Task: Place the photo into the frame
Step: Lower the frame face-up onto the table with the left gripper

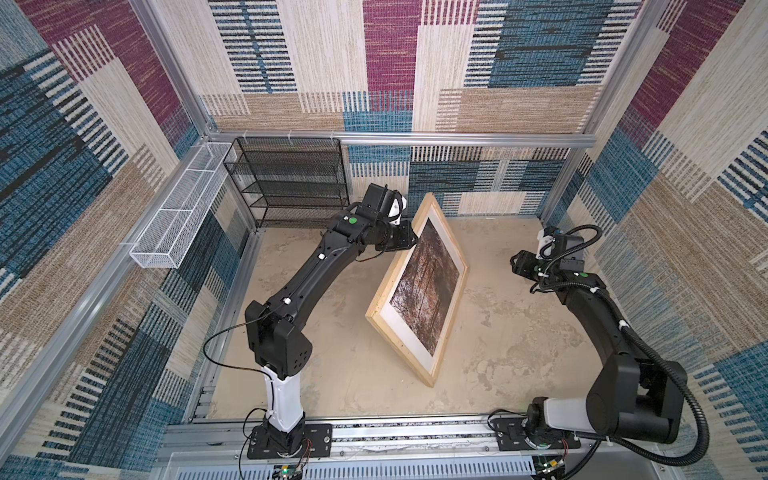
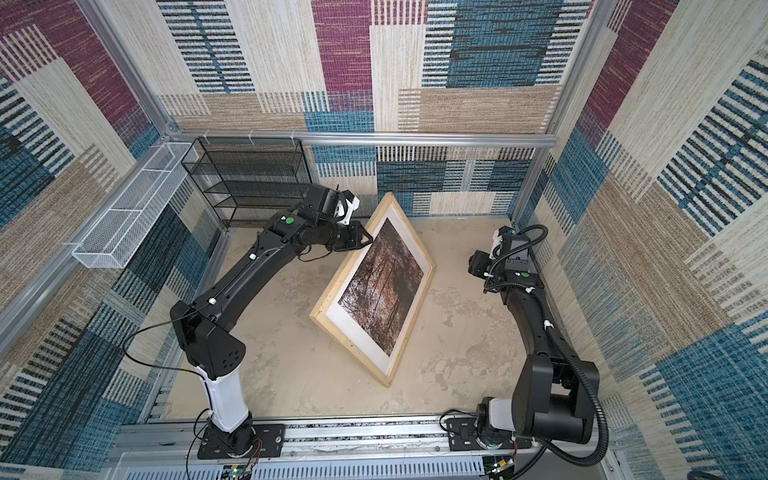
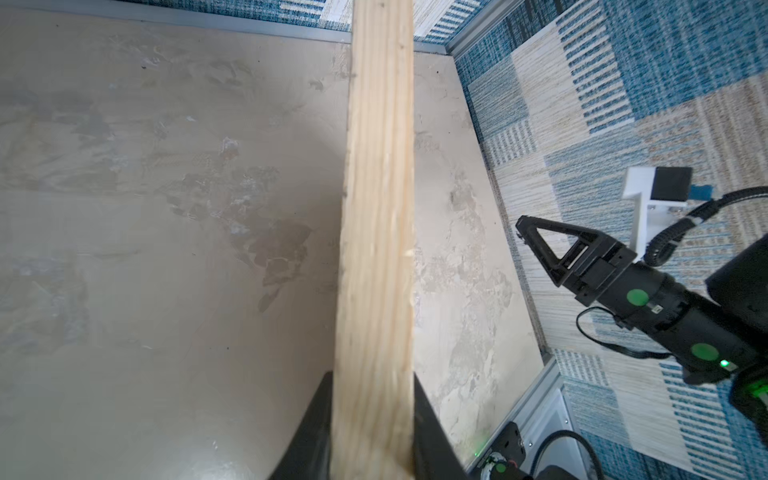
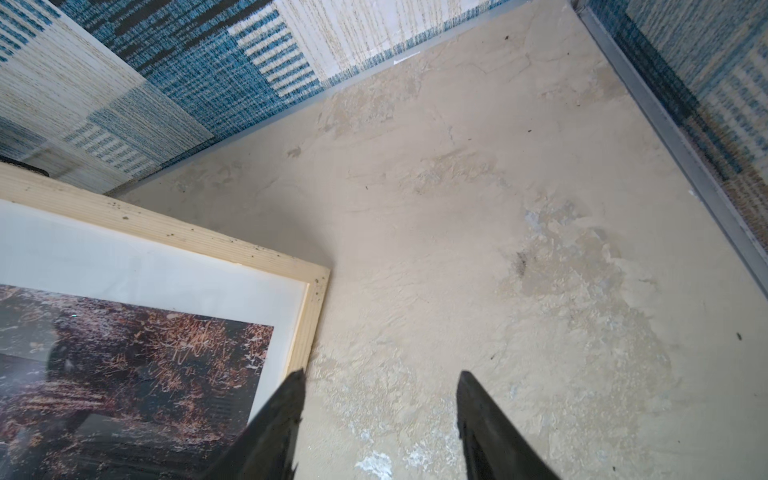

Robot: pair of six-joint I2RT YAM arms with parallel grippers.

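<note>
Left gripper (image 1: 409, 241) (image 2: 365, 239) (image 3: 372, 436): clamped on the raised long side of the frame, one finger on each face of the wood strip.
Frame (image 1: 388, 286) (image 2: 338, 282) (image 3: 378, 208) (image 4: 307, 324): mid worktop (image 1: 519, 353), tilted, with the opposite long side down on the surface.
Photo (image 1: 424, 278) (image 2: 380, 286) (image 4: 124, 365): inside the frame, face showing, bordered by the white mat (image 4: 124, 266).
Right gripper (image 1: 517, 266) (image 2: 473, 266) (image 4: 380, 382): released and empty, fingers spread, above the worktop beside the frame's far right corner, not touching it.
</note>
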